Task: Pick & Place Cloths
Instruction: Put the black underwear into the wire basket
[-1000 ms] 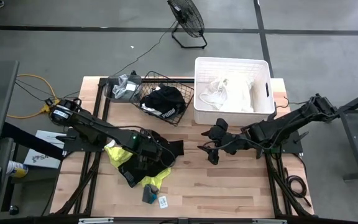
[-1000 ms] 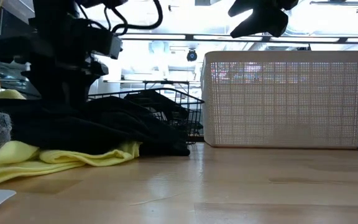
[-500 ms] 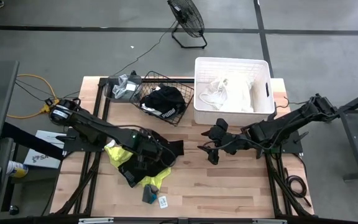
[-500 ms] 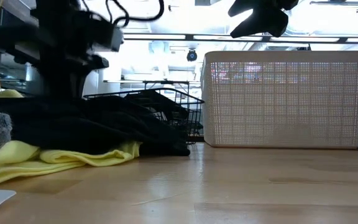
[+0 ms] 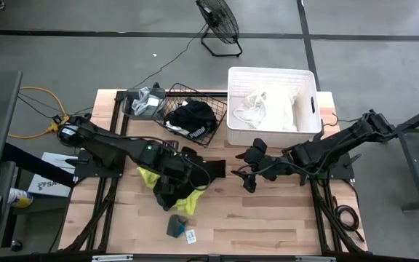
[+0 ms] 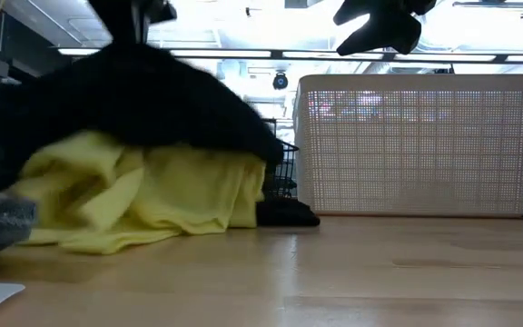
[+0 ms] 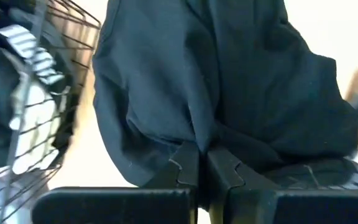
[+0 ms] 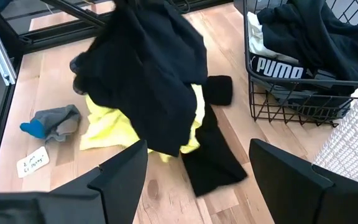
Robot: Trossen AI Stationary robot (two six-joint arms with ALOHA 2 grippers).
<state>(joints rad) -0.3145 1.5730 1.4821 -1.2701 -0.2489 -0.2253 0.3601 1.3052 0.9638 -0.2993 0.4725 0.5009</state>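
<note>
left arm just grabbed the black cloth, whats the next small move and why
Probably lift a little higher. The left gripper is shut on the black cloth, but the yellow cloth hangs up with it and its lower edge touches the table. More height should shake it loose before swinging to the wire basket.

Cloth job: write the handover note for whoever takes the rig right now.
Left gripper: jaws shut on the black cloth, lifted off the pile at table centre.
Right gripper: jaws open, empty, waiting in front of the white tub.
Neon yellow cloth and a grey cloth lie on the table; the yellow one rides up under the black.
Done: black lettered cloths in the wire basket, white cloth in the tub.
Left: place the held black cloth, then clear the yellow, grey and remaining black pieces.
</note>
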